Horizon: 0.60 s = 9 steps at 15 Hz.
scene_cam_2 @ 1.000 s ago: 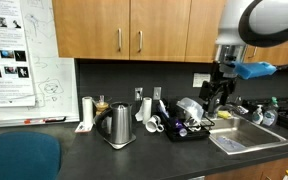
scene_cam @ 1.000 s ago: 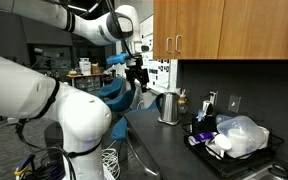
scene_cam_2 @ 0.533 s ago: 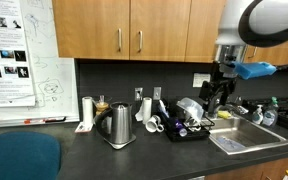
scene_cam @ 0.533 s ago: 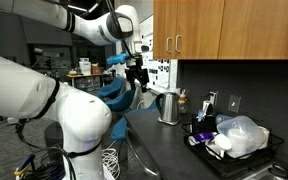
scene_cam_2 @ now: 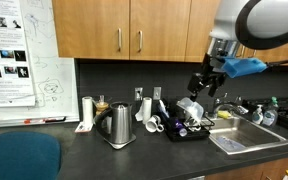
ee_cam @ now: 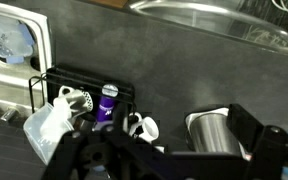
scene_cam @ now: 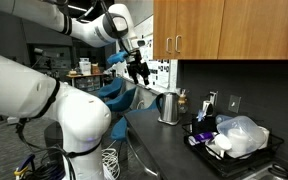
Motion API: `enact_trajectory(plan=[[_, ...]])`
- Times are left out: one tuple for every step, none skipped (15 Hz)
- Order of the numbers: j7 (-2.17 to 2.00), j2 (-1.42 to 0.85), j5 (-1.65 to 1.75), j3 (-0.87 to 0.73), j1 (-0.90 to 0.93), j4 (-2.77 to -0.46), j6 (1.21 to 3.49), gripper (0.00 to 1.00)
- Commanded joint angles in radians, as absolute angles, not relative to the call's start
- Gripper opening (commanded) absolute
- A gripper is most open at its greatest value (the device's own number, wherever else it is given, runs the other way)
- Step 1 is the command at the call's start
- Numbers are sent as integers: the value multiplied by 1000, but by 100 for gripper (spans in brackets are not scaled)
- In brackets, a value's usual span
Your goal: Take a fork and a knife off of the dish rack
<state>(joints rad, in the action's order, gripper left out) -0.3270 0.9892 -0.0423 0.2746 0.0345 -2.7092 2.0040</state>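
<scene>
Black, low rectangular dish rack (scene_cam_2: 189,130) is crowded; its white mug (ee_cam: 74,97) could be knocked if the wide-spread, empty claw (scene_cam_2: 206,84) is lowered carelessly.

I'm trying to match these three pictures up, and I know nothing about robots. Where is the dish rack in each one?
In an exterior view: the dish rack sits at lower right, nearest the camera.
In an exterior view: the dish rack is right of centre, just left of the sink.
Wrist view: the dish rack is left of centre, seen from above.
Shared landmark: the steel kettle stands beyond one end of the rack in all three.
</scene>
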Motion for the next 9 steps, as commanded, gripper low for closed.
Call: enact_trajectory(plan=[[-418, 889, -7, 374, 7, -2672, 2104, 100], [-445, 862, 4, 407, 1, -2672, 2123, 100], [-472, 829, 18, 441, -5, -2674, 2138, 100], [-501, 798, 40, 474, -16, -2673, 2144, 100], [-533, 757, 75, 514, -33, -2670, 2146, 100], [-566, 718, 118, 552, -52, -2664, 2144, 100], [-602, 679, 175, 590, -76, -2654, 2139, 100], [-638, 644, 242, 628, -100, -2640, 2122, 100], [-667, 607, 311, 658, -124, -2625, 2111, 100]])
